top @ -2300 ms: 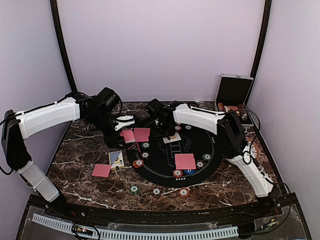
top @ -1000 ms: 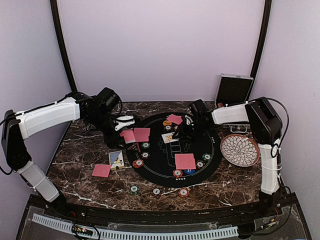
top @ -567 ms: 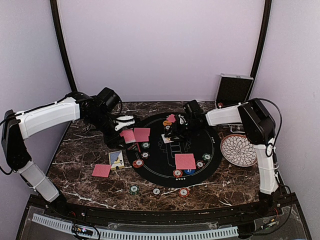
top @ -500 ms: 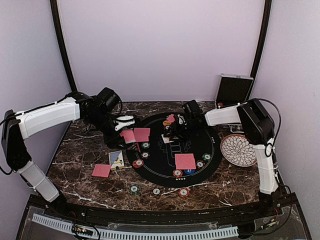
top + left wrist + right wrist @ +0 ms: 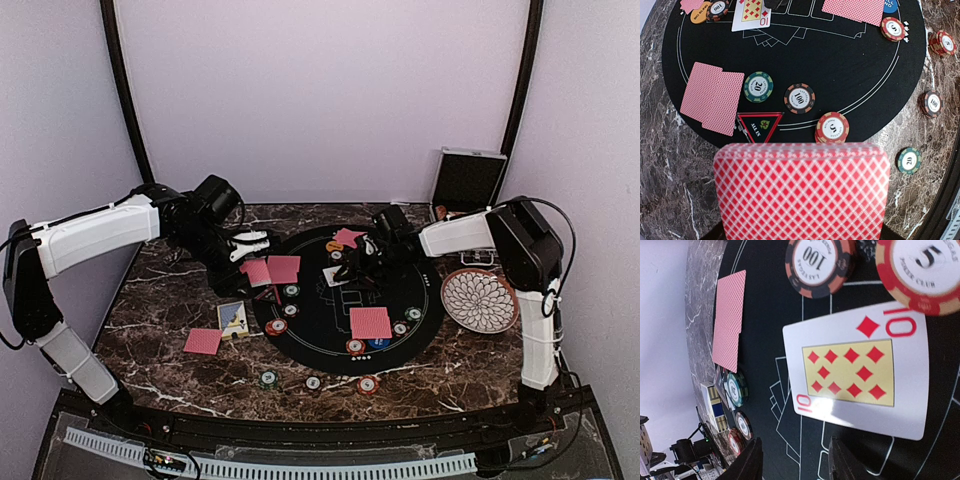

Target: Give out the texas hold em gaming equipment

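Observation:
My left gripper (image 5: 246, 246) is shut on a deck of red-backed playing cards (image 5: 801, 190), which hides its fingers in the left wrist view. It hangs over the left rim of the round black mat (image 5: 420, 280). My right gripper (image 5: 796, 460) stands open and empty low over the mat's middle, just beside a face-up ten of diamonds (image 5: 860, 370). A black 100 chip (image 5: 820, 262) and a red 5 chip (image 5: 922, 270) lie beyond that card. Two red-backed cards (image 5: 712, 97), a green chip (image 5: 758, 86), a black chip (image 5: 799, 98) and a red chip stack (image 5: 832, 128) lie below the deck.
A white patterned plate (image 5: 480, 299) sits at the right, with a silver-edged case (image 5: 468, 180) behind it. A card box (image 5: 232, 317) and a single red-backed card (image 5: 203, 341) lie left of the mat. Three chips (image 5: 313, 383) sit near the front edge.
My right arm swung back from farther left and uncovered the plate. Its gripper then slid left over the mat and eased a little right again. The left arm has held still.

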Tool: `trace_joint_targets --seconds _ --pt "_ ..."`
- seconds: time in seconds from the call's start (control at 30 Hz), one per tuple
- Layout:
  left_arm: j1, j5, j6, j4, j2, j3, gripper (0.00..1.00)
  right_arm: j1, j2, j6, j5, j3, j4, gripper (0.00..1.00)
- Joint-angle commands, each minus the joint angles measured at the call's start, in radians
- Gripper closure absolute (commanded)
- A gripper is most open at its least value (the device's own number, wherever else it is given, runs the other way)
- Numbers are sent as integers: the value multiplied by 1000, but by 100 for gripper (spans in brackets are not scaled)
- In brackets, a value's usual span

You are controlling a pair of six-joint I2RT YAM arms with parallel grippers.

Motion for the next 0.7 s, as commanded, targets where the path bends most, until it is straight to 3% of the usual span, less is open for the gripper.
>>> trace_joint_targets --seconds 0.0,0.67 --pt "3 13 2 -8 -36 10 100 -2 -44 24 -16 -59 57 55" --pt "4 10 1 -5 -37 7 100 -7 111 19 26 106 45 57"
